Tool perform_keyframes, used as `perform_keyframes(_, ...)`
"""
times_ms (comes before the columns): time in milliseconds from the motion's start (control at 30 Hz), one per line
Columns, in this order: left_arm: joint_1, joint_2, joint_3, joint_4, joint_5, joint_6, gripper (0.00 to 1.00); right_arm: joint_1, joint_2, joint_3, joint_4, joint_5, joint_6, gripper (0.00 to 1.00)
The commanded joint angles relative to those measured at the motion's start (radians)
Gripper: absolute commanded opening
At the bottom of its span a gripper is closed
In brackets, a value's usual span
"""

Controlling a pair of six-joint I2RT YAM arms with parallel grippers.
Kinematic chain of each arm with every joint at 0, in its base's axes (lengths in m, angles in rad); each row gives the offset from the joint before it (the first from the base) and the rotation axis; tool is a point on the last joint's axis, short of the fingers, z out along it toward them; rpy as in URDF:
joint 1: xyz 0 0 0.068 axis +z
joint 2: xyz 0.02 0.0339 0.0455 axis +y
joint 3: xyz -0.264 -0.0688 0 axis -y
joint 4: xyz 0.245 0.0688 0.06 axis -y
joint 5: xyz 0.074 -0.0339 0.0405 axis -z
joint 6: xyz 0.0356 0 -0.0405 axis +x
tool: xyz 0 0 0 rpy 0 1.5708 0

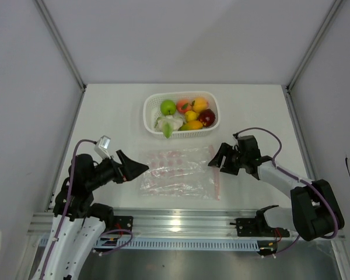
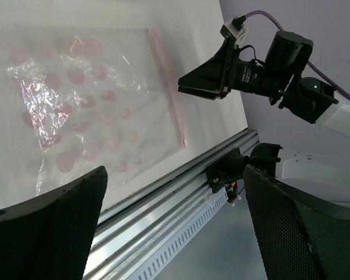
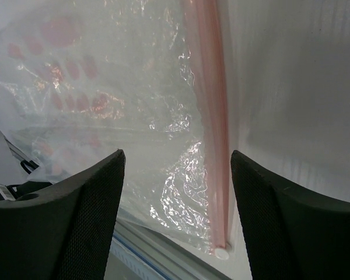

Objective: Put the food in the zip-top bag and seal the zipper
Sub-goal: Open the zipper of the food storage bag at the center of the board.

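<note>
The clear zip-top bag [image 1: 176, 172] with pink print lies flat and empty on the table between my grippers. Its red zipper [image 1: 215, 175] runs along the right edge. The food sits in a white basket [image 1: 152, 105] behind the bag: green apple [image 1: 168, 107], peach [image 1: 184, 106], citrus [image 1: 200, 104], dark red apple [image 1: 207, 118], mango [image 1: 192, 125], leafy vegetable [image 1: 168, 124]. My left gripper [image 1: 136, 168] is open and empty at the bag's left edge. My right gripper [image 1: 216, 161] is open and empty just above the zipper [image 3: 213, 116], over the bag [image 3: 105, 105].
In the left wrist view the bag [image 2: 87, 111], its zipper [image 2: 169, 99] and the right gripper [image 2: 201, 81] show beyond my open left gripper [image 2: 175, 172]. A metal rail [image 1: 181, 221] runs along the near table edge. A white slider [image 3: 221, 252] sits at the zipper's near end.
</note>
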Motion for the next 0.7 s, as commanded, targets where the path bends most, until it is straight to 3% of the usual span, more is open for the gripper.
perform_keyframes(0,-0.001,0.006,0.008,0.061,0.040,0.004,1.00,-0.004,0.000,-0.018,0.092,-0.015,-0.005,0.74)
perform_keyframes(300,-0.001,0.072,0.017,0.070,0.068,0.014,0.92,-0.003,0.028,-0.084,0.217,-0.086,0.017,0.63)
perform_keyframes(433,-0.001,0.095,0.012,0.090,0.088,0.016,0.89,0.000,0.032,-0.092,0.249,-0.110,0.020,0.49)
perform_keyframes(467,-0.001,0.103,0.011,0.095,0.091,0.013,0.89,0.000,0.031,-0.094,0.255,-0.116,0.020,0.37)
perform_keyframes(667,-0.002,0.143,0.018,0.110,0.126,0.023,0.80,0.026,-0.003,-0.078,0.282,-0.133,0.041,0.27)
